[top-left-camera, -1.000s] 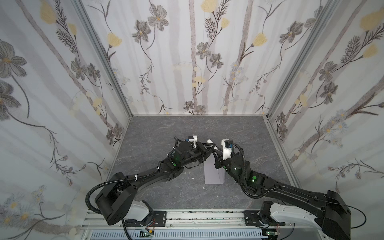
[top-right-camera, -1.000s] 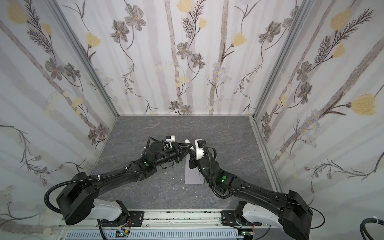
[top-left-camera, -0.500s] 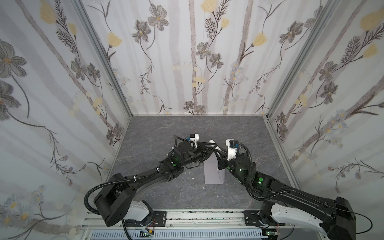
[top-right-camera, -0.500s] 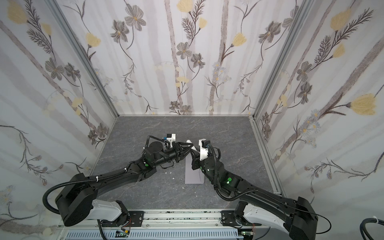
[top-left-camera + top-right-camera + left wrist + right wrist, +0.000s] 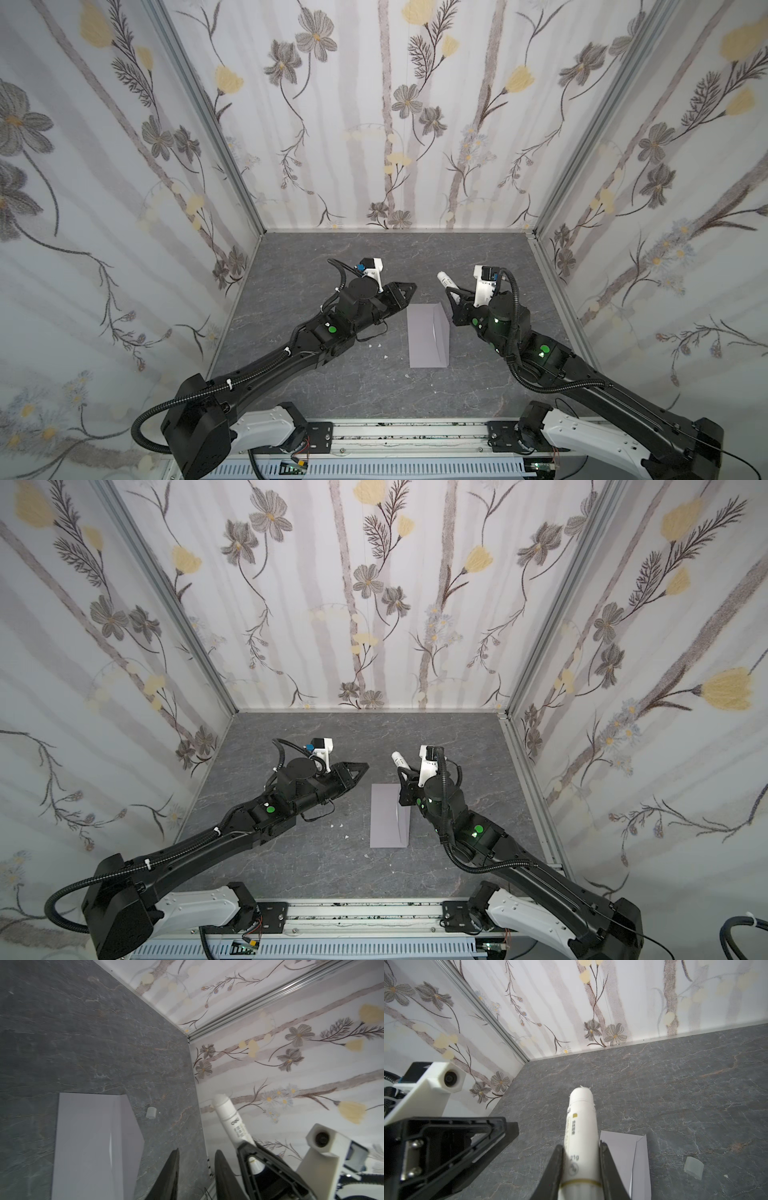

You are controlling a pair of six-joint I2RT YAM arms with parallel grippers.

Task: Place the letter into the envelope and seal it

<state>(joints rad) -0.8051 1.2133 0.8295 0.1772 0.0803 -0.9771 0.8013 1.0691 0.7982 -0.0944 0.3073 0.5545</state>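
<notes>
The grey-lavender envelope point(image 5: 428, 336) point(image 5: 388, 816) lies flat in the middle of the table, its flap folded along its right side and slightly raised. The letter is hidden or out of view. My right gripper point(image 5: 454, 300) point(image 5: 580, 1147) is shut on a white glue stick point(image 5: 445, 280) point(image 5: 581, 1118), held above the envelope's far right corner with its uncapped tip pointing up and away. My left gripper point(image 5: 411, 287) point(image 5: 196, 1150) hovers just beyond the envelope's far left corner, open, with nothing between its fingers. The left wrist view shows the envelope point(image 5: 87, 1142) and the glue stick point(image 5: 228, 1118).
A small translucent cap point(image 5: 151, 1112) point(image 5: 693, 1170) lies on the grey table beside the envelope's far right corner. Tiny white crumbs point(image 5: 376, 345) dot the table left of the envelope. Floral walls point(image 5: 374, 124) close in the back and both sides.
The two grippers, close together over the envelope's far end a second ago, have drawn apart: the left one to the left with open jaws, the right one to the right with the glue stick.
</notes>
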